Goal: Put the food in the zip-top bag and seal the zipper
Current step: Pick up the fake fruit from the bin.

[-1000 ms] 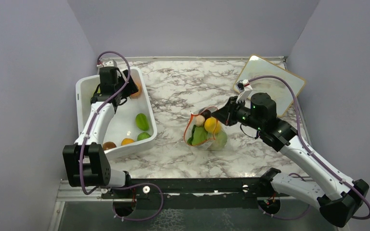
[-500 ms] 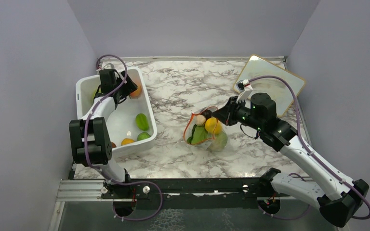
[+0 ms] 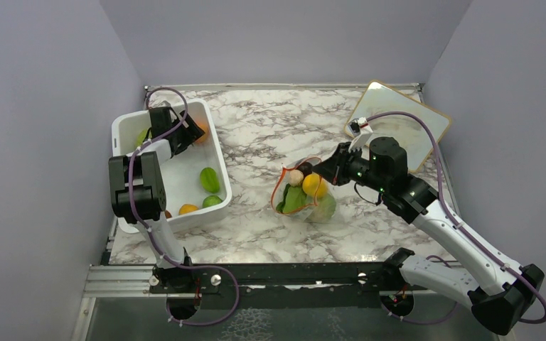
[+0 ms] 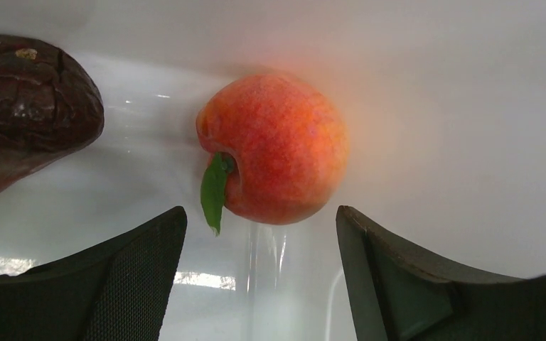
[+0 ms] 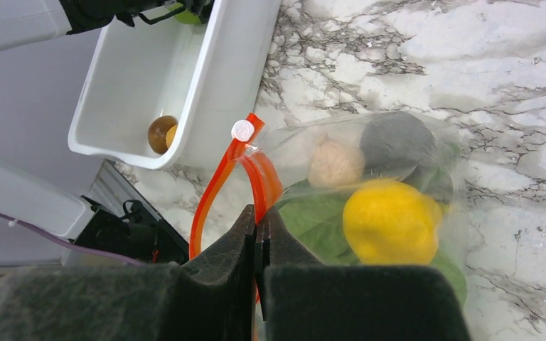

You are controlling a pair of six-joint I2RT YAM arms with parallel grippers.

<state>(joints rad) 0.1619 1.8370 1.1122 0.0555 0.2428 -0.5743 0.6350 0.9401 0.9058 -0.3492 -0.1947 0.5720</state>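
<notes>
Above, we see the part-filled zip-top bag (image 3: 304, 195) on the bench (image 3: 256, 135) and the left arm (image 3: 136, 186) reaching into the white tub (image 3: 122, 131), where more food (image 3: 210, 179) waits; the left wrist alone shows us the left jaws wide open, empty, flanking a peach (image 4: 274, 149), which we judge they must advance on and pinch; the right wrist shows the right jaws clamped on the zipper (image 5: 264, 183), propping the mouth.

White-and-black jointed left arm (image 3: 124, 188) at nine o'clock, matching right arm (image 3: 455, 234) at four o'clock, looping purple cables (image 3: 398, 112), black textured fingers (image 4: 131, 280)
</notes>
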